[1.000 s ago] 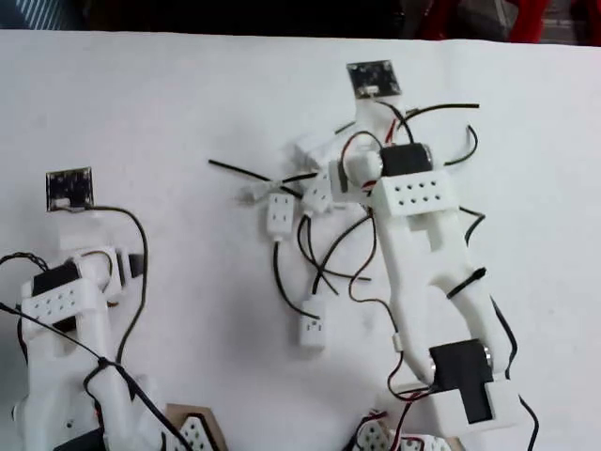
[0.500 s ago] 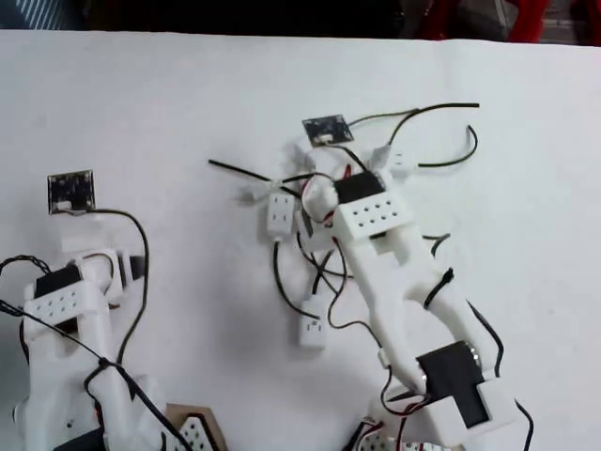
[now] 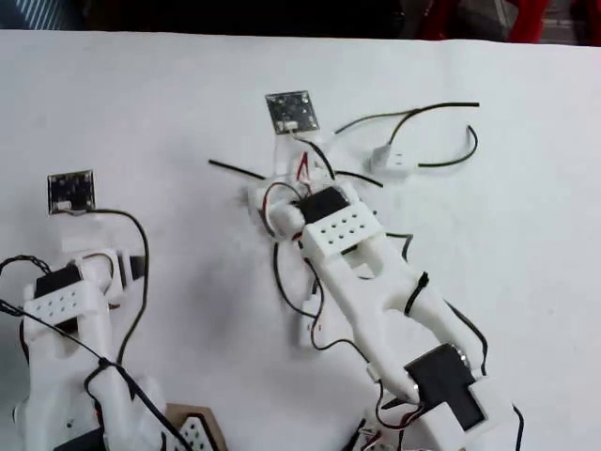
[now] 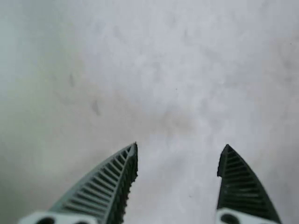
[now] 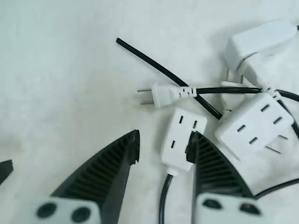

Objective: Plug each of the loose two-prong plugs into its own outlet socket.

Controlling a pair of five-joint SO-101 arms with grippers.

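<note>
White socket block (image 5: 183, 135) lies in the gap of my right gripper (image 5: 163, 138), whose fingers are spread wide. The block sits against one finger (image 5: 210, 163) and well off the other. Its long axis runs along the fingers, with its cord (image 5: 163, 200) trailing back toward the wrist. The loose two-prong plug (image 5: 161, 96) is just beyond the fingertips and apart from the block. It lies crosswise to my reach, prongs pointing away from the larger socket block (image 5: 254, 126). I judge the next move needs a short push forward and a wrist turn to square up on the plug body. In the high view I think the plug is the white bit beside the wrist, but it's half hidden. My left gripper (image 4: 181, 148) hangs spread over bare desk (image 3: 141, 94), well apart from the plugs and blocks, so the right arm is nearer.
</note>
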